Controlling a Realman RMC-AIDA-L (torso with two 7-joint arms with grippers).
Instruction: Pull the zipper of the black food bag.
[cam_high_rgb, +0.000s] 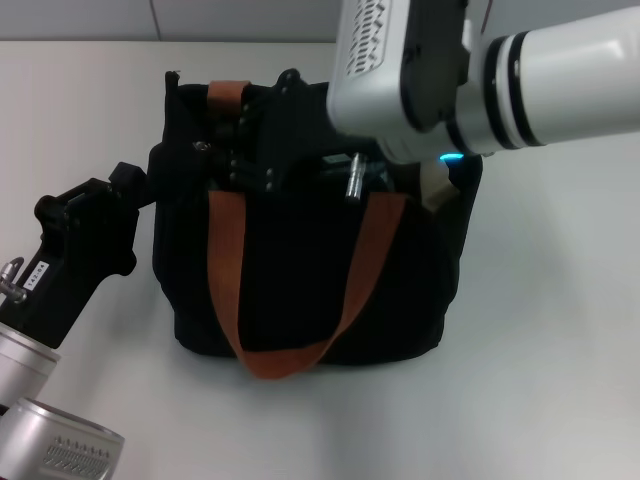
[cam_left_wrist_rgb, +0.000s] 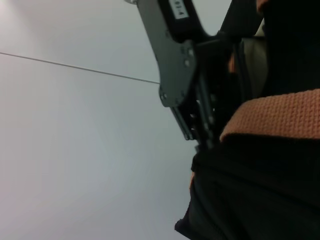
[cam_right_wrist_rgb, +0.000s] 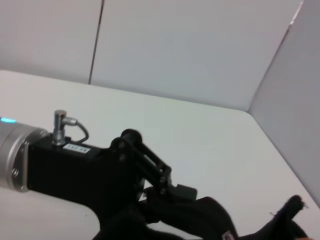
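Both hands are at the boxy black fabric food bag: the left hand clenched on its left rim, the right hand over its opening, grip unclear.

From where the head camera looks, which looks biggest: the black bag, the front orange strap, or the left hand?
1. black bag
2. front orange strap, though it is thin
3. left hand, nearer the camera, so unsure

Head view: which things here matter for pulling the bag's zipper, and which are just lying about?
Part of the job: black food bag; left pincer at the bag's left rim; right pincer over the bag's top. The zipper cannot be made out.
Just there: orange handles; white table.
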